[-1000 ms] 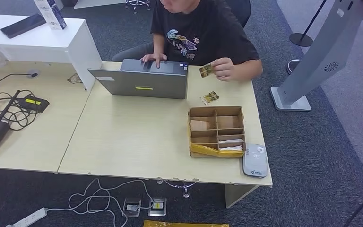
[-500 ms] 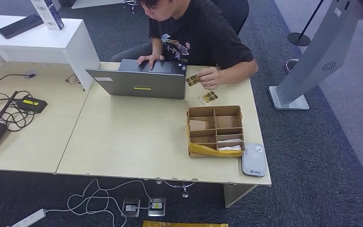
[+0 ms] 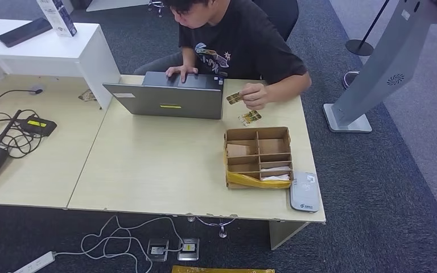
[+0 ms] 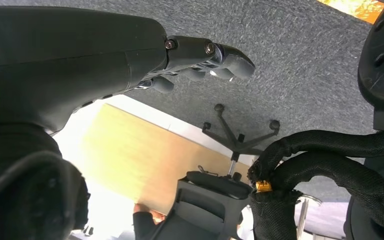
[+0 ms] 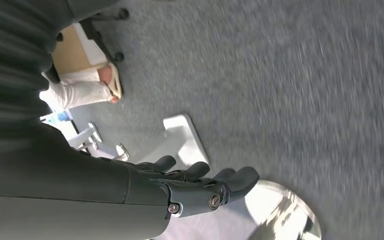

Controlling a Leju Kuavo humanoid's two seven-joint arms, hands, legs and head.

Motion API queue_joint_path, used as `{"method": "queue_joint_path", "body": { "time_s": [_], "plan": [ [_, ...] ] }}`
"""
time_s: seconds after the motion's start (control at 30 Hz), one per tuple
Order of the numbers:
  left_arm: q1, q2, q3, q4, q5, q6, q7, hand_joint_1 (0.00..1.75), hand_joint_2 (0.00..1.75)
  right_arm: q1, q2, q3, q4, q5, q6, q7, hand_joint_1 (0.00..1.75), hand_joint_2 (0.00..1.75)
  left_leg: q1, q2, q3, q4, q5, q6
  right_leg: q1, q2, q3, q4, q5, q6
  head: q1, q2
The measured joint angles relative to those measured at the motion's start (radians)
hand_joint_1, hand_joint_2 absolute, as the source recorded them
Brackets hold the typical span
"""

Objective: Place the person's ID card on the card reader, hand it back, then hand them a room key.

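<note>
Pale wood is running under everything on the desk (image 3: 159, 165) we are facing, and across it a person (image 3: 244, 42) is sitting at about one o'clock, one hand on a grey laptop (image 3: 168, 101). Their other hand (image 3: 256, 95) is pinching a small yellowish card (image 3: 234, 98) above the desk, its long side running roughly across our view. A second card (image 3: 250, 118) is lying flat just nearer us, between that hand and the cardboard tray (image 3: 259, 156). We cannot tell which card is the ID.

The grey card reader (image 3: 305, 192) is lying at our near right corner of the desk, around four o'clock from the tray and touching its corner.

Both arms are hanging low over the carpet. Our left hand (image 4: 200, 60) is holding nothing, fingers loosely curved; our right hand (image 5: 200, 187) is likewise unloaded, fingers a little apart.

Cards, tray and reader are all lying right of centre, so we are judging the right hand the nearer one. This scene fits either a card being offered for reading or one already handed back, so we are naming no move.
</note>
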Motion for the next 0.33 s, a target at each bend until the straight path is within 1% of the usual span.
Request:
{"method": "queue_joint_path", "body": {
  "time_s": [0.33],
  "plan": [
    [-0.003, 0.019, 0.002, 0.000, 0.012, 0.000, 0.003, 0.00, 0.00, 0.004, 0.041, 0.005, 0.058, 0.000, 0.010, 0.008, 0.00, 1.75, 0.000, 0.000, 0.000, 0.000, 0.000, 0.000, 0.000, 0.000, 0.000, 0.000, 0.000, 0.000, 0.000, 0.000]
  ]
}}
